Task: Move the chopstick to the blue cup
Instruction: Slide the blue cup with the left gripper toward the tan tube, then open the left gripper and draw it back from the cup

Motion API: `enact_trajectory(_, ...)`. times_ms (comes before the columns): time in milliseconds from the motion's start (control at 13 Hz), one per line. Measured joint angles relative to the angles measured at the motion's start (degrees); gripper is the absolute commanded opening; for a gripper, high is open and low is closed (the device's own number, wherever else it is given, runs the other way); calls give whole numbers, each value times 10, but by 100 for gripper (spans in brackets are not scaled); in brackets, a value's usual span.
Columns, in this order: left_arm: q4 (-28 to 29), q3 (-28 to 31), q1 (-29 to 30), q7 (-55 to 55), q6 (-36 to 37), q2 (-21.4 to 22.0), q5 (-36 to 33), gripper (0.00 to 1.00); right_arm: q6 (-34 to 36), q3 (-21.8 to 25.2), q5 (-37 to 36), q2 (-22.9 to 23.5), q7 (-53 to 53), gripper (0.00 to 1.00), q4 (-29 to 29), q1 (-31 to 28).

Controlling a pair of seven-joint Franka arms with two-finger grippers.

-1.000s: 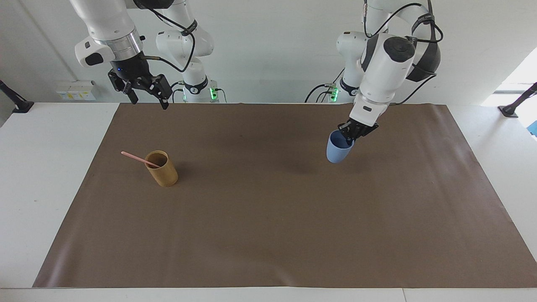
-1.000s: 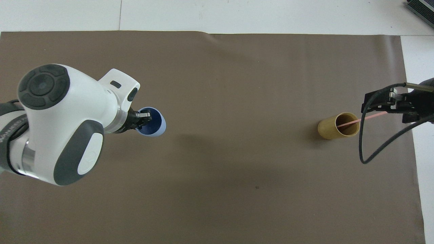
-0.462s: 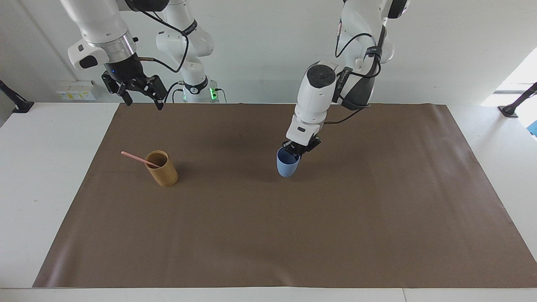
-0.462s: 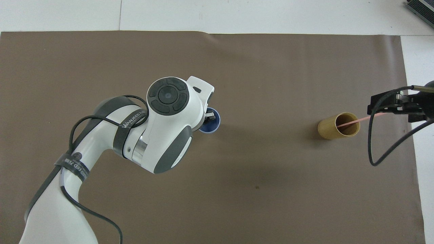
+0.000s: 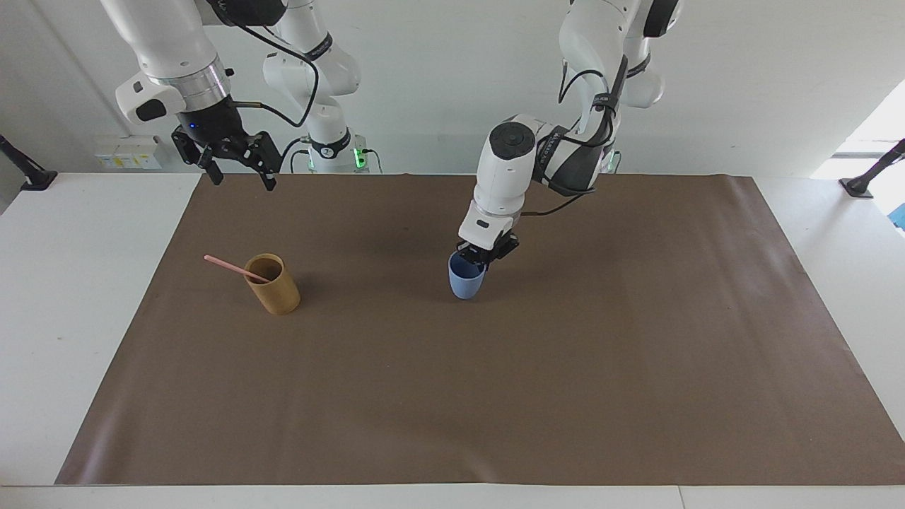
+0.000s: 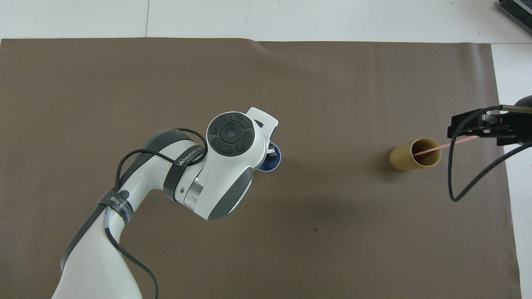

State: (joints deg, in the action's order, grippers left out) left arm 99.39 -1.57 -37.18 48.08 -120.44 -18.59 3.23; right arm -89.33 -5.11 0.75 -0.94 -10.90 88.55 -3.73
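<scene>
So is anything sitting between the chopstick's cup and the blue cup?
Nothing visible: only bare brown mat lies between the tan cup holding the chopstick and the blue cup, which the left gripper grips by its rim.

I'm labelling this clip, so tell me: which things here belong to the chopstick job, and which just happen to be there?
Part of the job:
- chopstick, leaning in the tan cup
- blue cup, gripped at its rim by the left gripper
- right gripper, open, raised near the tan cup's end of the table

Just there:
- brown mat
- white table
</scene>
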Motion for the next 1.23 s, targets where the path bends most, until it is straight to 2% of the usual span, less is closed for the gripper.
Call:
enact_trajectory(308, 20, 0, -1, 3, -20, 0, 0, 0, -31, 0, 0, 0, 36, 100, 12, -16)
enact_trajectory(385, 23, 0, -1, 5, -24, 0, 0, 9, -39, 0, 0, 1, 40, 100, 19, -16)
enact_trajectory(462, 28, -1, -3, 10, -26, -1, 0, 51, -51, 0, 0, 1, 55, 100, 27, -20)
enact_trajectory(538, 33, -1, -6, 18, -30, -1, 0, 100, -62, 0, 0, 3, 78, 100, 35, -27)
enact_trajectory(923, 34, 9, -7, 22, -29, 8, 0, 100, -98, 1, 31, 35, 184, 100, 53, -75)
enact_trajectory(1077, 32, 17, 12, -2, 3, 33, 0, 100, -118, 1, 34, 43, 228, 100, 71, -83)
enact_trajectory(1231, 31, 19, 56, -59, 52, 68, 0, 100, -149, 2, 40, 52, 288, 100, 98, -100)
